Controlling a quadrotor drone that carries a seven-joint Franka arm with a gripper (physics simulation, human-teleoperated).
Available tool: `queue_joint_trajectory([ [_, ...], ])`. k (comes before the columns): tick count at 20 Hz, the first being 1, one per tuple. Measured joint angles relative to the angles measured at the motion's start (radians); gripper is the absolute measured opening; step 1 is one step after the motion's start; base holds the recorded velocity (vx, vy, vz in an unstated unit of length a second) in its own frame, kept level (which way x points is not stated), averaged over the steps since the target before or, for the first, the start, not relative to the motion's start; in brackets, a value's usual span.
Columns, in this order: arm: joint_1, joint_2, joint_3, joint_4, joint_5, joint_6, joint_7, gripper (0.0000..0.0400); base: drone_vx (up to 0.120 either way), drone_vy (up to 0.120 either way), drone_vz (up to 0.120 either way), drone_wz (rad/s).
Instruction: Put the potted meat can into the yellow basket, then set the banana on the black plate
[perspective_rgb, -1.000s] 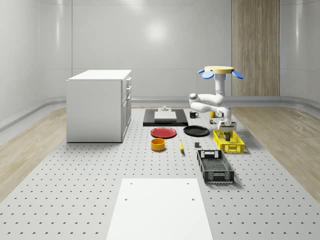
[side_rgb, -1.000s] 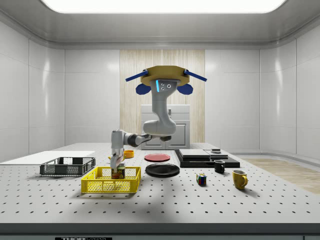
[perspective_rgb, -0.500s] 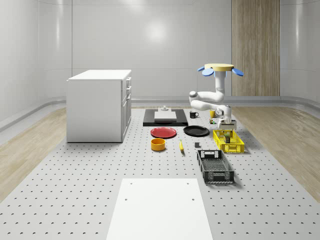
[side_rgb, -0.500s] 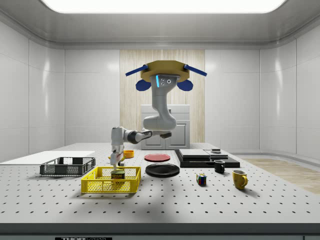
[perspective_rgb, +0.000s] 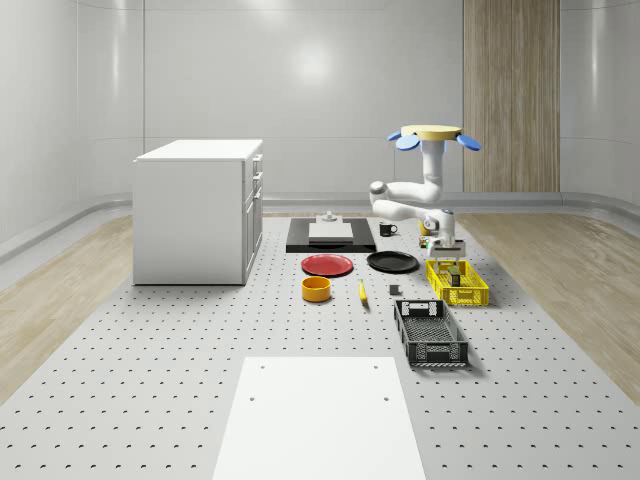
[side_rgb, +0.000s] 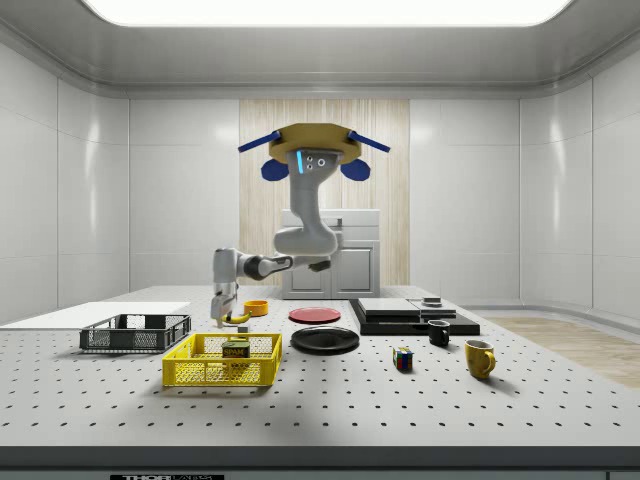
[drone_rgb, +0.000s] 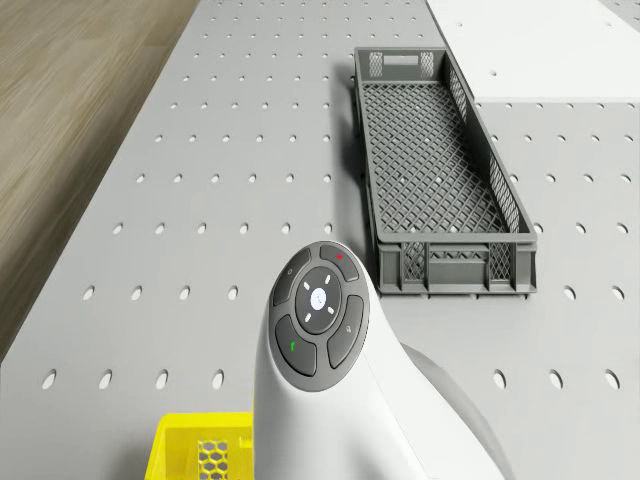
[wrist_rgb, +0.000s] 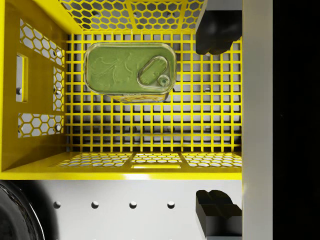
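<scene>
Potted meat can (wrist_rgb: 130, 71) sits upright on the mesh floor of the yellow basket (wrist_rgb: 150, 127), pull-tab lid facing up, and the gripper (side_rgb: 226, 319) hangs just above it with fingers (wrist_rgb: 216, 33) spread apart, holding nothing. Overhead, the drone (side_rgb: 311, 152) hovers above the table. Well apart, the banana (perspective_rgb: 362, 292) lies beside the orange bowl (perspective_rgb: 317, 289).

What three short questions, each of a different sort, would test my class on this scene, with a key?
1. True or false: the potted meat can lies inside the yellow basket.
2. What is the pincer holding? A) banana B) nothing C) can
3. Fill in: the banana lies on the ____, between the orange bowl and the grey crate.

Key: 1 true; 2 B; 3 table. The drone hovers beside the basket.
</scene>
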Motion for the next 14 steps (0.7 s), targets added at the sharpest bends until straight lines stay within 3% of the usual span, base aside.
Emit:
queue_joint_trajectory([
  [14, 0.001, 0.003, 0.0, 0.0, -0.001, -0.003, -0.001, 0.04, 0.12, -0.12, 0.0, 0.0],
])
